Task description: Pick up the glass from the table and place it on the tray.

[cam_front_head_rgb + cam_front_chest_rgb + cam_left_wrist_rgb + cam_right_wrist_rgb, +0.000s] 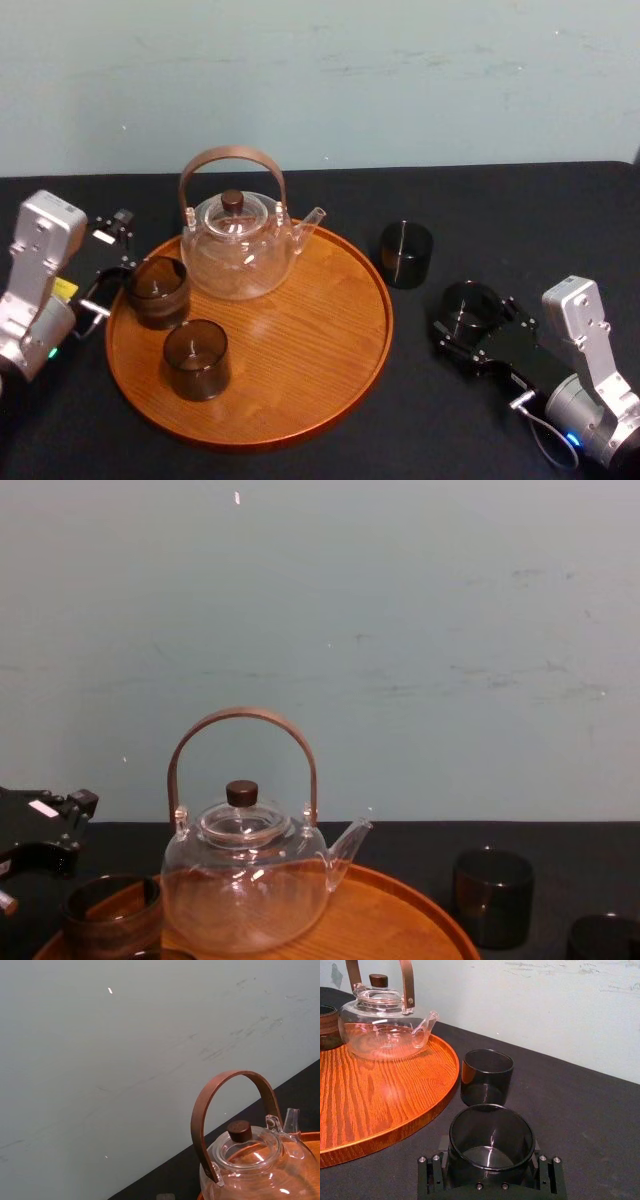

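The right claw (470, 322) had its 2 fingers closed against the sides of a dark glass (468, 303), which stood upright in the grip, low at the black table (560, 220). The wooden tray (300, 345) lay close on that claw's left. Another dark glass (406, 254) stood just ahead of the claw beside the rim, so I reckoned the carry should swing left, clear of it. The left claw (110, 268) sat idle beside the tray's left rim, well apart from this glass.
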{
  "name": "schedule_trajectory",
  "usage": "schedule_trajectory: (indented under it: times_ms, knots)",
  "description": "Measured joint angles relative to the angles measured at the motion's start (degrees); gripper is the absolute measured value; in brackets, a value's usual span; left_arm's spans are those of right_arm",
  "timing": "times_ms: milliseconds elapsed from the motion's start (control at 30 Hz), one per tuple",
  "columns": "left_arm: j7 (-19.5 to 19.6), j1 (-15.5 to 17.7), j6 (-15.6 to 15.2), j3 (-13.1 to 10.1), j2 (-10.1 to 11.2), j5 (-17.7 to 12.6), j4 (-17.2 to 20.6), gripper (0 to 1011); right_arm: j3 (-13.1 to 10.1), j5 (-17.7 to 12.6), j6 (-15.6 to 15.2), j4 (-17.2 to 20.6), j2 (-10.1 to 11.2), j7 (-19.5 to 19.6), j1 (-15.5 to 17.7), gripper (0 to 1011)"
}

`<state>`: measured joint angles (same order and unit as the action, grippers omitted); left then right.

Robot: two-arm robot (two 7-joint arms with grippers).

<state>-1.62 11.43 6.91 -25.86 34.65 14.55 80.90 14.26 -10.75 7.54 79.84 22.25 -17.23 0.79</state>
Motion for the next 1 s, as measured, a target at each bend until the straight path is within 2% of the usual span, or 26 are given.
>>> schedule_trajectory:
  times_ms: [267, 567, 733, 1000]
  knots:
    - [0.0, 0.0, 0.0, 0.0, 0.0, 0.0, 0.0, 0, -0.9, -0.7, -0.1, 0.6, -0.2, -0.9, 0.4, 918]
    - [0.0, 0.0, 0.0, 0.0, 0.0, 0.0, 0.0, 0, -1.0, 0.2, 0.1, 5.9, 0.0, -2.3, 2.2, 918]
    - [0.0, 0.0, 0.0, 0.0, 0.0, 0.0, 0.0, 0, 1.1, 1.2, 0.5, 8.6, -0.1, -4.0, 2.6, 918]
    - [0.0, 0.0, 0.0, 0.0, 0.0, 0.0, 0.0, 0, 4.8, 2.2, 0.5, 8.0, -1.4, -5.8, 0.7, 918]
